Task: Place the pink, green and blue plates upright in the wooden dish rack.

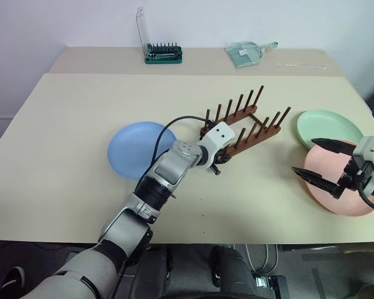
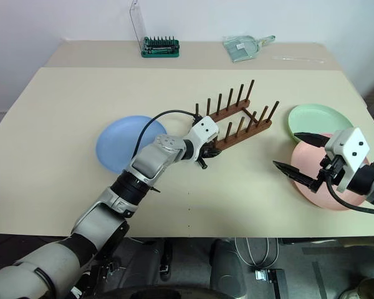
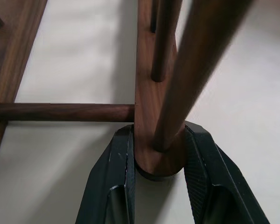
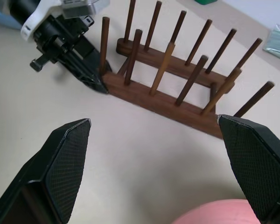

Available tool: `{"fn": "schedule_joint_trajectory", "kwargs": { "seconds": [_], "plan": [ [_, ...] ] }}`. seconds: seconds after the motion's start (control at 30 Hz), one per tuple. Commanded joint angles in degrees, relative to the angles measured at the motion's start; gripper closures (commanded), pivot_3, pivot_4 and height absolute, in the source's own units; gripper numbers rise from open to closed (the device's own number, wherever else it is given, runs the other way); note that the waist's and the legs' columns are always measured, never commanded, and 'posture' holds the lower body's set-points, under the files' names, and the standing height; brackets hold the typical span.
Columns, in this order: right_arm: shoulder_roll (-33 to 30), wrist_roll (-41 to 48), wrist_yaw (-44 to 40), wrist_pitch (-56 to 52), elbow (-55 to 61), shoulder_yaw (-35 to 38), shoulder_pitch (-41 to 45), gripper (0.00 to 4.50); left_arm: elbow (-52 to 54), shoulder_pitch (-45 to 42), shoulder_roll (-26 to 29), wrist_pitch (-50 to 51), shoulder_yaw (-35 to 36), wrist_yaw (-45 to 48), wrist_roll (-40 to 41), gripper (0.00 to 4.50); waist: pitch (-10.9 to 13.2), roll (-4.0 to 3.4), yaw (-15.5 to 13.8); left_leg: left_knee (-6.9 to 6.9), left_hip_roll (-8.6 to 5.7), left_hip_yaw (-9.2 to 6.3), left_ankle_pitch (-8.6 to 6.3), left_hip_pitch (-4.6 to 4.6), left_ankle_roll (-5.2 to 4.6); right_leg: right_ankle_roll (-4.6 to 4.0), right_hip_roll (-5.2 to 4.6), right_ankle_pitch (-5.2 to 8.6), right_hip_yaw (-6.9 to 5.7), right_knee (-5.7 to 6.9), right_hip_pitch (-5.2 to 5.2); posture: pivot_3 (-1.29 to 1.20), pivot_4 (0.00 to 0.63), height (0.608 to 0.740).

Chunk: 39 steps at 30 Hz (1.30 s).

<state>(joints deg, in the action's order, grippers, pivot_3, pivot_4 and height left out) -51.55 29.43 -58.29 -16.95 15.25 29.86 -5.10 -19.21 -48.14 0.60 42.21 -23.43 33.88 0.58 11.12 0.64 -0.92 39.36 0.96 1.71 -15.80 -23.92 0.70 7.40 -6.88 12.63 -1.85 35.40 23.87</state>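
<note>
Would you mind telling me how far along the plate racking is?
No plate is racked yet. The left gripper is shut on the wooden dish rack at one rail's end. The right gripper hangs open above the pink plate. The pink, green plate and blue plate lie flat.

A lab-like test room: a plain beige desk (image 1: 62,180) against a bare white wall (image 1: 62,22), with a screwdriver-bit set (image 1: 163,53) on it.
</note>
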Motion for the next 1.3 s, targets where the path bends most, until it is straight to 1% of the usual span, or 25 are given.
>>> {"fn": "schedule_joint_trajectory", "kwargs": {
  "seconds": [0.03,0.1,0.2,0.23,0.27,0.33,0.43,0.47,0.5,0.6,0.8,0.87,0.93,1.0,1.03,1.07,1.13,1.23,1.3],
  "plan": [
    [0.0,0.6,0.7,0.4,2.2,0.6,0.9,0.00,0.2,-0.4,1.1,1.4,-2.4,2.1,-1.2,3.70,0.0,0.00,0.0,0.00,0.00,0.00,0.00,0.01,0.00,0.00,0.00,0.00,0.00,-0.01,-0.01,0.00,0.150,0.724],
    [0.1,0.6,0.8,0.4,2.1,0.5,1.0,0.00,0.4,-0.7,1.4,0.6,-2.1,3.4,-0.5,3.70,0.0,0.00,0.1,0.00,0.00,0.00,0.00,0.01,0.00,0.00,0.00,0.00,0.00,-0.01,-0.01,0.00,0.150,0.724],
    [0.3,1.4,0.9,0.2,1.8,0.6,1.7,0.00,0.9,-1.6,5.0,-5.8,-2.3,8.7,-0.2,3.70,0.0,0.00,0.1,-0.01,0.00,0.00,0.00,0.01,0.00,-0.01,0.00,0.00,0.00,-0.01,-0.01,0.00,0.150,0.724],
    [0.2,1.6,0.9,0.1,1.7,0.7,1.9,0.00,1.6,-1.3,6.8,-10.0,-2.6,12.4,0.3,3.70,0.0,0.00,0.1,-0.01,0.00,0.00,0.00,0.01,0.00,-0.01,0.00,0.00,0.00,0.00,0.00,0.00,0.150,0.724],
    [0.2,1.8,0.7,0.0,1.7,0.8,2.0,0.00,2.3,-0.9,8.2,-11.8,-2.5,15.7,1.4,3.70,0.0,-0.01,0.1,-0.01,0.00,0.00,0.00,0.01,0.00,-0.01,0.00,0.00,0.00,0.00,0.00,0.00,0.150,0.724],
    [0.0,2.6,0.4,-0.5,1.5,1.0,2.1,0.00,1.5,-0.2,10.1,-18.6,-1.3,19.2,2.4,3.70,0.0,-0.01,0.1,-0.04,0.01,0.02,0.00,0.00,0.00,-0.02,0.00,0.01,0.00,0.00,0.04,0.00,0.150,0.724],
    [-0.4,4.1,-0.4,-1.7,1.9,1.3,1.9,0.00,-2.6,0.2,13.7,-30.3,-3.4,20.3,-2.0,3.70,0.0,-0.01,-0.2,-0.04,0.00,0.02,0.00,-0.03,0.00,-0.02,0.00,0.01,0.00,-0.03,0.04,0.00,0.150,0.724],
    [-0.5,4.2,-0.5,-1.8,2.0,1.3,1.9,0.00,-3.8,0.2,14.0,-32.0,-3.5,20.5,-2.4,3.70,0.0,-0.01,-0.2,-0.03,0.00,0.02,0.00,-0.03,0.00,-0.02,0.00,0.00,0.00,-0.05,0.03,0.00,0.150,0.724],
    [-0.6,4.3,-0.5,-1.9,2.1,1.3,2.0,0.00,-5.2,-0.1,14.0,-32.8,-3.2,21.2,-2.4,3.70,0.0,-0.01,-0.2,-0.03,0.00,0.02,0.00,-0.03,0.00,-0.02,0.00,0.00,0.00,-0.06,0.03,0.00,0.150,0.724],
    [-0.9,4.7,-0.6,-2.4,2.3,1.3,2.2,0.00,-8.3,-1.4,13.3,-30.7,-2.2,25.2,-0.8,3.70,0.0,-0.01,-0.2,-0.03,0.00,0.02,-0.01,-0.03,-0.01,-0.02,0.00,0.00,0.00,-0.06,0.02,0.00,0.150,0.724],
    [-0.7,4.6,-0.4,-3.0,2.8,0.9,2.5,0.00,-12.4,-3.3,11.5,-30.7,-0.8,27.7,-0.5,3.70,0.0,-0.01,-0.1,-0.03,0.00,0.02,-0.01,-0.04,-0.02,-0.01,0.00,0.00,-0.02,-0.05,0.02,0.00,0.150,0.724],
    [-0.7,4.4,-0.4,-3.0,2.7,0.6,2.7,0.00,-13.5,-3.7,10.9,-30.8,-0.2,27.4,-0.7,2.64,0.0,-0.01,0.0,-0.03,0.00,0.02,-0.01,-0.04,-0.02,-0.01,0.00,0.00,-0.02,-0.05,0.02,0.00,0.150,0.724],
    [-0.6,4.4,-0.4,-3.1,2.8,0.6,2.9,0.00,-13.8,-4.0,10.9,-30.9,0.2,27.1,-1.0,1.75,0.0,-0.01,0.0,-0.03,0.00,0.02,-0.01,-0.04,-0.02,0.00,0.00,0.00,-0.02,-0.05,0.02,0.00,0.150,0.724],
    [-0.4,4.4,-0.3,-3.3,2.9,0.5,3.0,0.00,-13.8,-4.2,10.8,-31.4,1.2,25.8,-1.2,0.73,0.0,-0.01,0.1,-0.03,0.00,0.01,-0.01,-0.03,-0.02,0.00,0.00,0.00,-0.02,-0.04,0.02,0.00,0.150,0.724],
    [-0.3,4.5,-0.2,-3.4,3.0,0.4,3.0,0.00,-13.6,-4.4,10.8,-31.9,1.8,24.8,-1.4,0.29,0.0,-0.01,0.1,-0.03,0.00,0.01,-0.01,-0.03,-0.02,0.00,0.00,0.00,-0.02,-0.04,0.02,0.00,0.150,0.724],
    [-0.1,4.5,-0.2,-3.5,3.1,0.1,3.0,0.00,-12.9,-4.6,11.1,-31.4,2.4,24.2,-1.5,0.04,0.0,0.00,0.1,-0.03,0.00,0.01,-0.01,-0.04,-0.02,0.00,0.00,0.00,-0.02,-0.04,0.02,0.00,0.150,0.724],
    [0.2,4.9,-0.1,-4.0,3.5,-0.4,3.0,0.00,-9.7,-4.7,12.3,-27.9,3.6,25.6,0.0,0.04,0.0,0.00,0.1,-0.03,0.00,0.01,-0.01,-0.04,-0.02,0.00,0.00,0.00,-0.02,-0.04,0.02,0.00,0.150,0.724],
    [0.6,6.1,0.0,-5.3,4.2,-1.1,3.1,0.00,-1.4,-4.2,15.4,-18.0,5.6,30.2,4.4,0.04,0.0,0.00,0.2,-0.04,0.01,0.00,-0.01,-0.04,-0.02,0.00,0.00,0.00,-0.02,-0.02,0.03,0.00,0.150,0.724],
    [0.9,6.3,0.2,-5.6,4.5,-1.7,3.0,0.00,4.0,-3.8,17.7,-12.9,7.0,31.3,6.5,0.04,0.0,0.00,0.2,-0.04,0.01,0.00,-0.01,-0.04,-0.02,0.00,0.00,0.00,-0.02,-0.02,0.03,0.00,0.150,0.724]
  ]
}}
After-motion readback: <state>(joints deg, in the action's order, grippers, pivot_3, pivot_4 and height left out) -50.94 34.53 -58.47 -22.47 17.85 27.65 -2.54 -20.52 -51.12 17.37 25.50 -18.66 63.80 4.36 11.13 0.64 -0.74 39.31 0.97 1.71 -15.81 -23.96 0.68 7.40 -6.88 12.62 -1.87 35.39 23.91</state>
